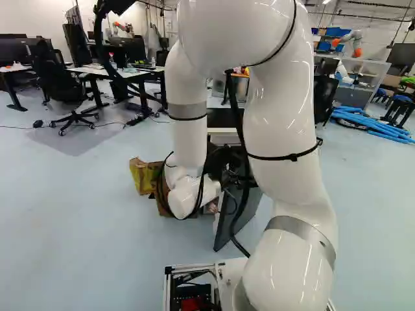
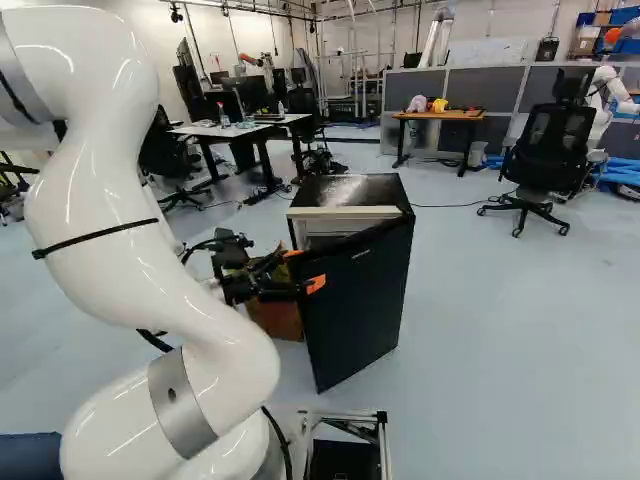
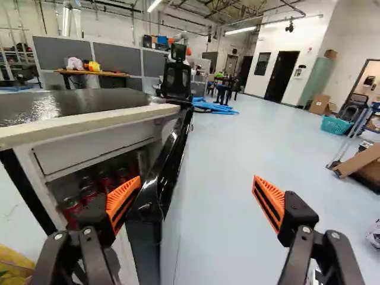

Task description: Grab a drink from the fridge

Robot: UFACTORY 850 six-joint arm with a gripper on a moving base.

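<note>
A robotics lab: another robot (image 1: 351, 44), desks (image 1: 107, 72), grey partitions (image 2: 487, 90), exposed ceiling beams (image 3: 243, 9).

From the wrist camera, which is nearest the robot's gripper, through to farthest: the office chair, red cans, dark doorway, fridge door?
1. Fridge door: its edge is between the open jaws, close to one.
2. Red cans: inside the fridge, just past that same jaw.
3. Office chair: beyond the fridge.
4. Dark doorway: in the far wall.

glossy blk fridge door (image 3: 170, 155), smooth shiny wht arm (image 1: 282, 116), metal-look red cans (image 3: 72, 208), ribbed orange pads (image 3: 270, 193), wood-look desktop (image 2: 438, 115)
</note>
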